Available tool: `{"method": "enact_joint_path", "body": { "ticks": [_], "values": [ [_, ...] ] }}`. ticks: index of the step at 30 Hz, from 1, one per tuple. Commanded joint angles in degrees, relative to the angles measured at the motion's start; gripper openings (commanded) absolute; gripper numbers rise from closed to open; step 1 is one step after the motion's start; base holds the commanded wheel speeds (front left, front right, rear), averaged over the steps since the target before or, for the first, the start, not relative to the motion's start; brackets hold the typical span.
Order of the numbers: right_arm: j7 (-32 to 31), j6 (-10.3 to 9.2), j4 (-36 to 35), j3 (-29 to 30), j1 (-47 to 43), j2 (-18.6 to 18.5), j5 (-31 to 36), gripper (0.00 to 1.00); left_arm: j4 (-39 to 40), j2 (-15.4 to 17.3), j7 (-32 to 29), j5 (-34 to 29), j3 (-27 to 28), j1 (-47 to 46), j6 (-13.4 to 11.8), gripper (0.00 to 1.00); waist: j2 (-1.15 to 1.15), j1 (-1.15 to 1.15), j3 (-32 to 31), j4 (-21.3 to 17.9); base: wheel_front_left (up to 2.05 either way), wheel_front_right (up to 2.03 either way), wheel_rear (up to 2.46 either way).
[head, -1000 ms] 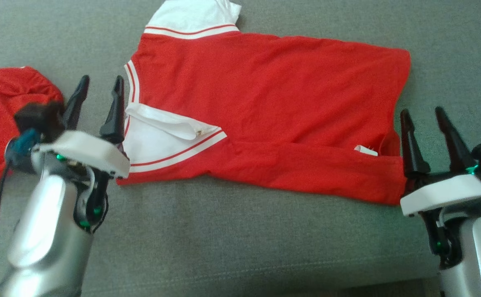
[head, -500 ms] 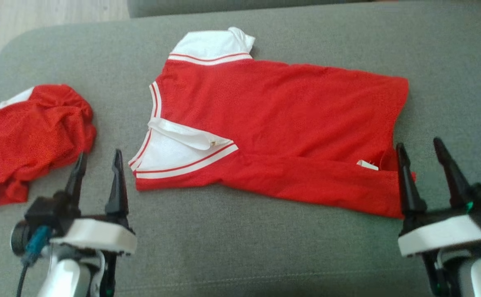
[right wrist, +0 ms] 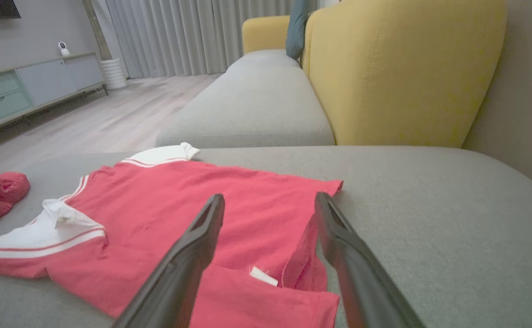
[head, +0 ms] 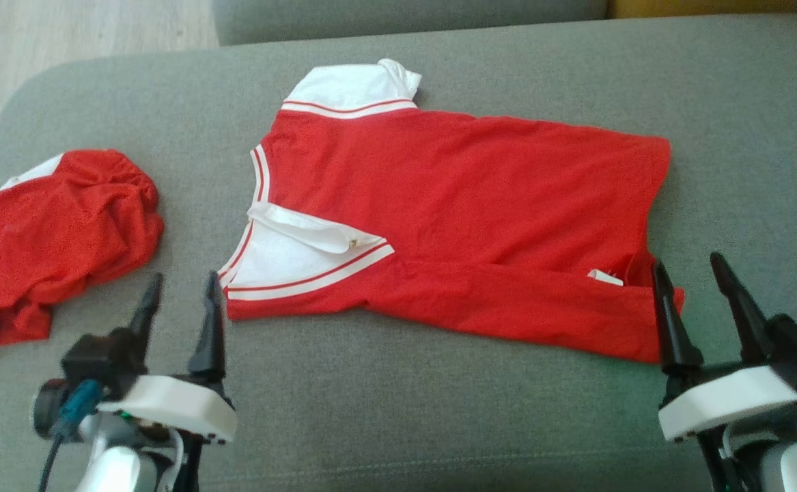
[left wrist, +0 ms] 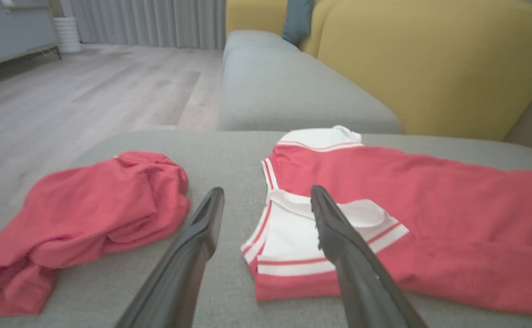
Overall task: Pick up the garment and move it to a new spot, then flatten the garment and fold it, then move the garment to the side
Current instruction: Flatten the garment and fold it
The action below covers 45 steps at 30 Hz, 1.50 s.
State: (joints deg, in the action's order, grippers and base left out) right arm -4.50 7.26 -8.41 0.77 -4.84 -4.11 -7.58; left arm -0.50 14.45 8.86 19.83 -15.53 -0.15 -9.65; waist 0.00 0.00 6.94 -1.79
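Red polo shirt [head: 466,205] lies flat on sofa seat [head: 398,424], near edge folded over. Left jaws and right jaws spread, empty, flanking its near corners, likely ready for the next fold.

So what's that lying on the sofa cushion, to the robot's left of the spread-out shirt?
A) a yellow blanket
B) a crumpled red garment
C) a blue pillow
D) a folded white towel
B: a crumpled red garment lies in a heap on the grey cushion, apart from the flat red-and-white shirt.
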Motion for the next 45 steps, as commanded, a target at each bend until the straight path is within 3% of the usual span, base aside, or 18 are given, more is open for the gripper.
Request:
{"method": "enact_joint_path", "body": {
  "ticks": [1, 11, 17, 25, 27, 28, 35, 45],
  "values": [
    [-0.47, 0.23, -1.38, -0.83, 0.22, -0.18, -0.38, 1.00, 1.07, 1.28, -0.38, 0.29, 1.76, -2.45, 0.46, 1.00, 0.00, 0.00, 0.59, 0.01, 0.00, 0.00, 0.00],
    [-6.04, 0.23, 5.71, 2.37, 1.34, -0.66, -1.49, 1.00, -14.32, 0.72, -5.82, 4.52, -0.92, -12.67, 7.54, 1.00, 0.00, 0.00, 7.01, -0.64, 0.00, 0.00, 0.00],
    [-10.00, 0.23, 9.46, 3.48, 3.05, -0.22, -2.73, 1.00, -22.47, 0.36, -8.79, 6.40, -1.56, -17.51, 10.10, 1.00, 0.00, 0.00, 9.38, -0.83, 0.00, 0.00, 0.00],
    [-17.57, 0.23, 11.72, 2.85, 5.10, 0.26, -5.30, 1.00, -27.41, -0.13, -13.19, 9.18, -2.72, -20.23, 13.24, 1.00, 0.00, 0.00, 10.60, -0.62, 0.00, 0.00, 0.00],
    [-18.91, 0.23, 11.92, 2.90, 5.33, 0.30, -5.95, 0.37, -27.68, -0.15, -13.27, 9.43, -3.26, -20.67, 13.97, 0.15, 0.00, 0.00, 10.70, -0.39, 0.00, 0.00, 0.00],
    [-19.22, 0.23, 11.84, 3.06, 5.46, 0.31, -6.08, 0.00, -27.64, 0.03, -12.78, 9.08, -3.58, -20.91, 14.17, 0.00, 0.00, 0.00, 10.74, -0.25, 0.00, 0.00, 0.00],
    [-19.61, 0.23, 10.57, 4.52, 5.92, -0.20, -7.50, 0.00, -26.75, 0.10, -7.11, 9.21, -2.80, -20.71, 14.26, 0.00, 0.00, 0.00, 10.17, 1.13, 0.00, 0.00, 0.00],
    [-21.13, 0.23, 9.46, 4.49, 5.96, -2.26, -9.36, 0.00, -23.72, -0.44, -4.31, 11.60, -0.52, -14.21, 11.52, 0.00, 0.00, 0.00, 7.90, 3.96, 0.00, 0.00, 0.00]
  ]
}}
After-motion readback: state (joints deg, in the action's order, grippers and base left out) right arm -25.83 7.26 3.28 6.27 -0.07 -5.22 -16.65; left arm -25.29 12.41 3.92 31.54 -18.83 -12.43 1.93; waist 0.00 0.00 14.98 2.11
